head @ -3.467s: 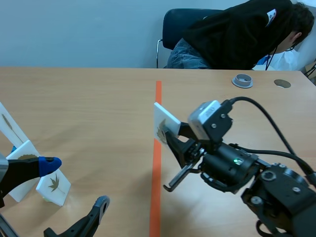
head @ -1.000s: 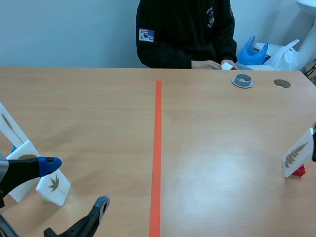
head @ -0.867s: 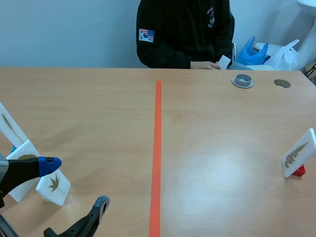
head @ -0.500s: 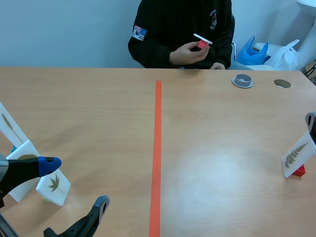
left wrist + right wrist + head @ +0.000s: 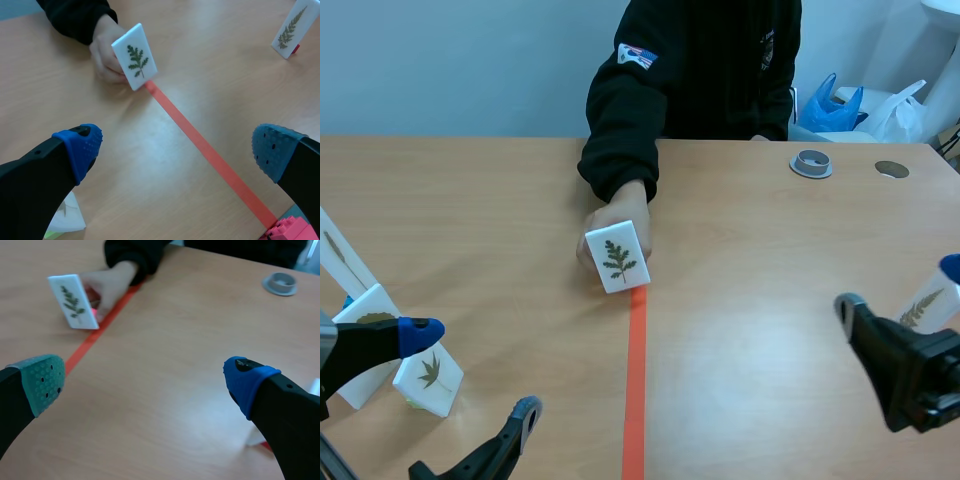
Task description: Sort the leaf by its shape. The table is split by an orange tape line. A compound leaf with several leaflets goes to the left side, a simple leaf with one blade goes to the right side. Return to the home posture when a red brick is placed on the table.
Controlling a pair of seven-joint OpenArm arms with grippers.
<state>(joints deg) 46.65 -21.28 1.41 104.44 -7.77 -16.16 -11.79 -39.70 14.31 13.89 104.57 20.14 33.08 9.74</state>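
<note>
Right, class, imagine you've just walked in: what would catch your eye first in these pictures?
A person's hand holds a white card with a sprig of several leaflets upright at the orange tape line, mid-table. Nearer the camera, the robot's left hand and right hand both hang open, and another leaf card stands at the table's far right.

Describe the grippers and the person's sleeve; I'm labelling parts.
Both grippers have thick black fingers. The left gripper has two blue dotted pads; the right gripper has one grey-green pad and one blue. The person's sleeve is black, with a small flag-like patch.
</note>
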